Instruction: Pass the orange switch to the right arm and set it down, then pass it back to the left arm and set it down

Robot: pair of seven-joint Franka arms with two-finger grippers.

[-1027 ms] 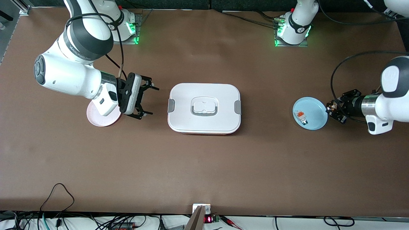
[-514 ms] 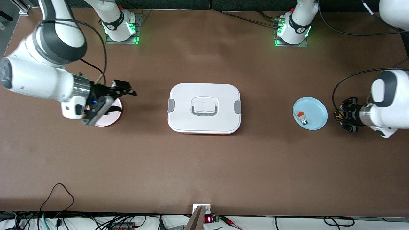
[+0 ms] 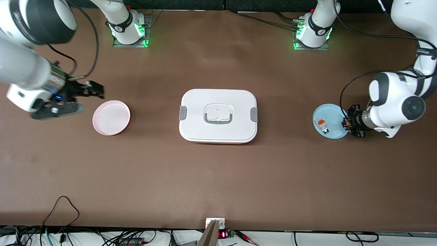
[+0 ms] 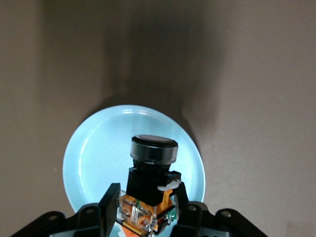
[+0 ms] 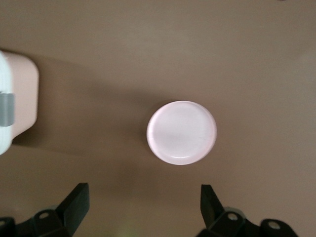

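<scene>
Even, bright overhead light falls on the table [image 3: 218, 177], with soft shadows beside the box [image 3: 218, 116] and pink plate [image 3: 111, 117]. Green lamps glow at both arm bases. The right gripper [image 3: 73, 99] is motion-blurred. Beneath the left gripper's jaws the blue plate [image 4: 94, 148] shows mild glare.

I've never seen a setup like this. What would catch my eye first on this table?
Probably the big white box in the middle of the brown table, with a pink plate toward the right arm's end and a blue plate toward the left arm's end. Over the blue plate's edge, the left pincer is shut on the small orange switch. The right pincer hangs open above the table beside the pink plate.
</scene>
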